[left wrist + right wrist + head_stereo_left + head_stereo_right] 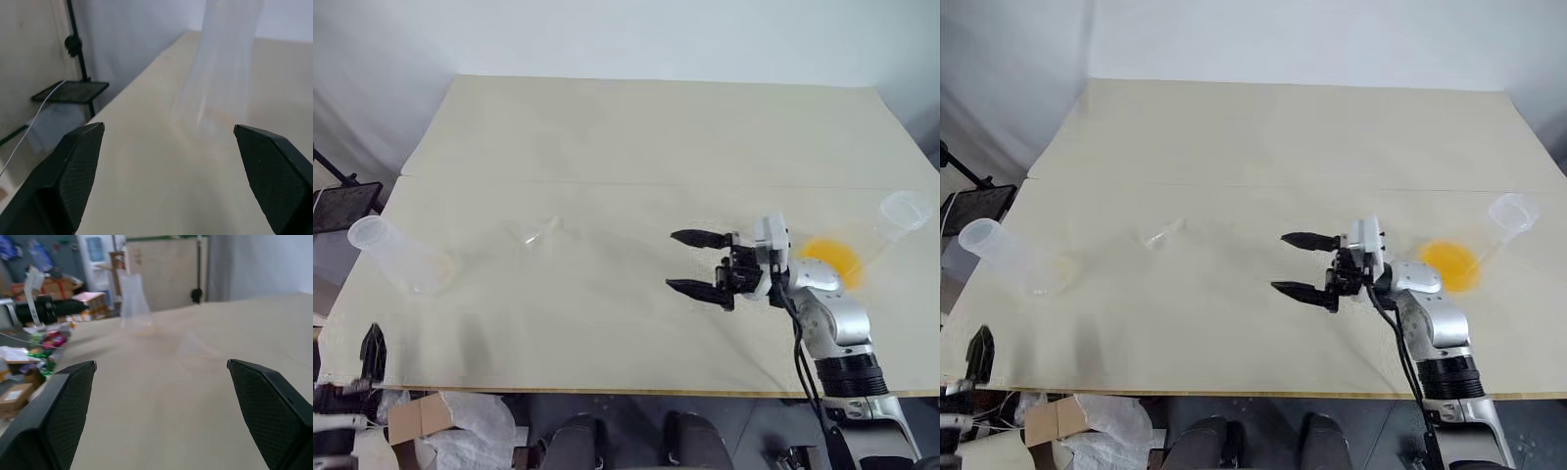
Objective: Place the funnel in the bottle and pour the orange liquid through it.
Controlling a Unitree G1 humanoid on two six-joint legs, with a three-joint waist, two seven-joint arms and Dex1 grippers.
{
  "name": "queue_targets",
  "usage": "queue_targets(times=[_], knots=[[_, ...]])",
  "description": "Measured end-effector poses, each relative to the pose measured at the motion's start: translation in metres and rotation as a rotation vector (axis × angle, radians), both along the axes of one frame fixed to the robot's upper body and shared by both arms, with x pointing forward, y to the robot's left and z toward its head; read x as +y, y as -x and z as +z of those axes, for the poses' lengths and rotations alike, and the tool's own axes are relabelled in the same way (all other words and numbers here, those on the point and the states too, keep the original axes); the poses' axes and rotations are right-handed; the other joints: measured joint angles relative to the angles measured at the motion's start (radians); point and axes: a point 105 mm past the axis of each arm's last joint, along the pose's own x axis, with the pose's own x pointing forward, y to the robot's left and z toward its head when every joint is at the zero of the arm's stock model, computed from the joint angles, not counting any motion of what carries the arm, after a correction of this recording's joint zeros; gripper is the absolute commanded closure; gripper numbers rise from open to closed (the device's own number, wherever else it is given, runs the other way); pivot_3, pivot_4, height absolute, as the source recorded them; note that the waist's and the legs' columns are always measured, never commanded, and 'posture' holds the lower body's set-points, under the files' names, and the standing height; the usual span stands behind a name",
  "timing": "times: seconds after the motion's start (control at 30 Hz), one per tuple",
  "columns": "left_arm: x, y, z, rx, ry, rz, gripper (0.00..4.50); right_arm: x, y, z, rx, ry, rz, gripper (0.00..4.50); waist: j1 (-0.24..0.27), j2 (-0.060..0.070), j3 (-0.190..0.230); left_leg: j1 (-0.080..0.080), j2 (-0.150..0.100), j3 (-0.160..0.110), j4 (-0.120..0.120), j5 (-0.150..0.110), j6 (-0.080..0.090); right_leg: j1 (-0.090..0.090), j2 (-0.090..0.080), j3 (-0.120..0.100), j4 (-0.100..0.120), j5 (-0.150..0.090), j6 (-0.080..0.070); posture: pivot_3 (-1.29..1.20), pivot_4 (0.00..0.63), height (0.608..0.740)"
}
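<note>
Reaching across the pale desk [607, 147] with its black fingers spread wide and nothing between them, the right end effector [695, 262] points toward the robot's left, straight at the funnel [536, 235]. That small, colourless cone, barely distinguishable from the matte cream surface, lies tipped on its side near the middle of the desk, its short stem angled away and to the right, so its long axis runs roughly along the end effector's line of approach. A stretch of bare desk separates the two, yet the right arm is clearly the nearer one.

Standing at the desk's left edge is the bottle [399, 257], a clear flask with a flared base and narrow neck. The left end effector [168, 161], likewise fully open and empty, looks at that bottle from close by in its wrist view.

On the far right, a wider-mouthed clear flask [886, 230] holds the orange liquid [830, 258], a bright translucent pool in its base. All three vessels are smooth, glassy and see-through. Grasping the bottle appears to be the next step.
</note>
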Motion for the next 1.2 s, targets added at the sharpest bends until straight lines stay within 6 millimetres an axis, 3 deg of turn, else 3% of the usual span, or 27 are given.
queue_targets(times=[0.3, 0.63, 0.73, 0.9, 0.93, 1.2], knots=[[0.004, -0.053, 0.040, -0.022, -0.017, -0.050, 0.00, -0.008, 0.003, -0.009, 0.017, -0.001, -0.039, 0.02, -0.008, 0.000, 0.000, 0.001, 0.002, 0.002, 0.000, 0.001, -0.001, 0.000, 0.010, 0.001, 0.002, 0.000, 0.000, 0.00, 0.150, 0.740], [0.013, -0.086, 0.038, 0.051, 0.034, -0.149, 0.00, -0.001, 0.006, -0.006, 0.005, -0.027, -0.048, 0.02, -0.004, 0.000, 0.000, 0.001, 0.002, 0.001, 0.000, 0.001, -0.002, -0.001, 0.012, 0.002, 0.002, 0.000, 0.000, 0.00, 0.150, 0.740], [0.011, -0.091, 0.041, 0.046, 0.033, -0.184, 0.54, 0.000, 0.006, -0.008, 0.011, -0.034, -0.057, 0.00, -0.004, 0.000, 0.000, 0.001, 0.002, 0.001, 0.000, 0.001, -0.002, -0.001, 0.012, 0.002, 0.003, 0.000, 0.000, 0.00, 0.150, 0.740], [0.006, -0.098, 0.041, 0.039, 0.034, -0.233, 2.08, 0.001, 0.006, -0.008, 0.010, -0.044, -0.070, 0.00, -0.004, 0.000, 0.000, 0.001, 0.002, 0.001, 0.000, 0.001, -0.003, -0.001, 0.013, 0.002, 0.003, 0.000, 0.000, 0.00, 0.150, 0.740], [0.006, -0.099, 0.042, 0.037, 0.032, -0.241, 2.21, 0.001, 0.007, -0.008, 0.012, -0.044, -0.073, 0.00, -0.004, 0.000, 0.000, 0.001, 0.002, 0.001, 0.000, 0.001, -0.003, -0.001, 0.013, 0.002, 0.003, 0.000, 0.000, 0.00, 0.150, 0.740], [-0.003, -0.100, 0.045, 0.014, 0.002, -0.304, 2.21, 0.002, 0.006, -0.006, 0.006, -0.047, -0.082, 0.00, -0.004, 0.000, 0.000, 0.001, 0.002, 0.001, 0.000, 0.001, -0.003, -0.001, 0.013, 0.003, 0.003, 0.000, 0.000, 0.00, 0.150, 0.740]])
